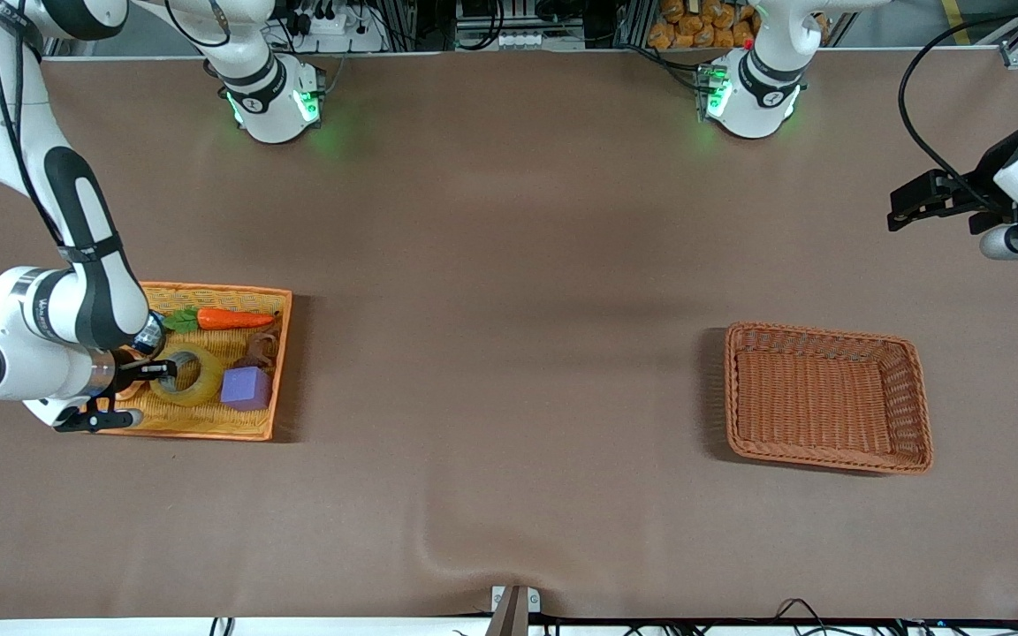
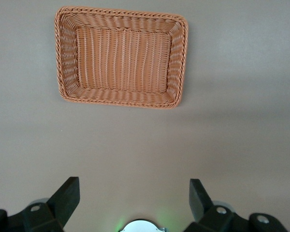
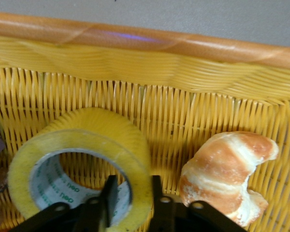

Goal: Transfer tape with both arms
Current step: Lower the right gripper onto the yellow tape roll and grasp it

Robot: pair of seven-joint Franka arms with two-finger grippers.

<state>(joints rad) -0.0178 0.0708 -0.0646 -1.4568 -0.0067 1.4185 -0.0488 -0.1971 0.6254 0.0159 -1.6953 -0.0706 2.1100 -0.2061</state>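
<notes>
A: Tape [image 3: 82,159] lies flat in the yellow tray [image 1: 270,371], and the right gripper [image 3: 130,203] has one finger inside the grey core and the other outside the ring, still closing around a single stretch of the roll's wall.

B: So it is about to pinch the tape, but only at the edge. What could go wrong on the lift?

A: The roll would probably hang from that one spot and swing or tilt. If the hold is shallow, the smooth yellow wall may slide out of the fingers.

B: And the neighbours?

A: The croissant [image 3: 227,176] sits just beside the outer finger, and the tray's rim rises close ahead of the gripper. A swinging roll might nudge the croissant or catch the rim. In the front view the purple cube [image 1: 246,388] lies just beside the ring, away from the gripper, with the carrot [image 1: 224,319] along the tray's edge.

B: The other arm?

A: The left gripper [image 2: 134,198] waits high over bare table, fingers spread wide and holding nothing, with the brown basket [image 2: 63,58] below and ahead of it. A handover seems likely to need a steady roll; a tilted one could be mis-grasped and dropped short of the basket.
</notes>
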